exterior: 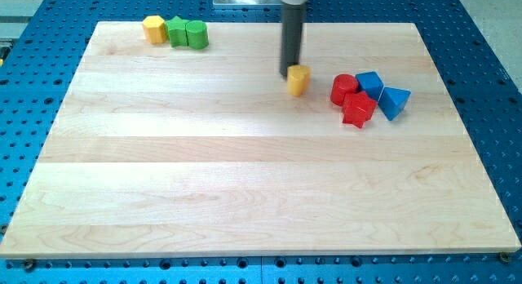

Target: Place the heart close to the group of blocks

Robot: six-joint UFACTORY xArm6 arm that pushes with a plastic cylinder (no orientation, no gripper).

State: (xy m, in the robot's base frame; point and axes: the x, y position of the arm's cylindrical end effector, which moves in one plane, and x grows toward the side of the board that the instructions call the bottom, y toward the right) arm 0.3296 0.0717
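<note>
Resting on the wooden board [245, 194], my tip [291, 75] stood just at the upper-left edge of the yellow heart [298, 80], touching it or nearly so; being a plain rod, it had no jaws to open or close and held nothing; the heart lay immediately to the tip's right, near but apart from a cluster farther right; that cluster held a red cylinder [343, 89], a red star-like block [358, 109], a blue cube [370, 84] and a blue triangular block [395, 102], packed together; well away to the tip's left, by the board's top edge, sat a yellow hexagon [153, 28] beside two green blocks [188, 33].
</note>
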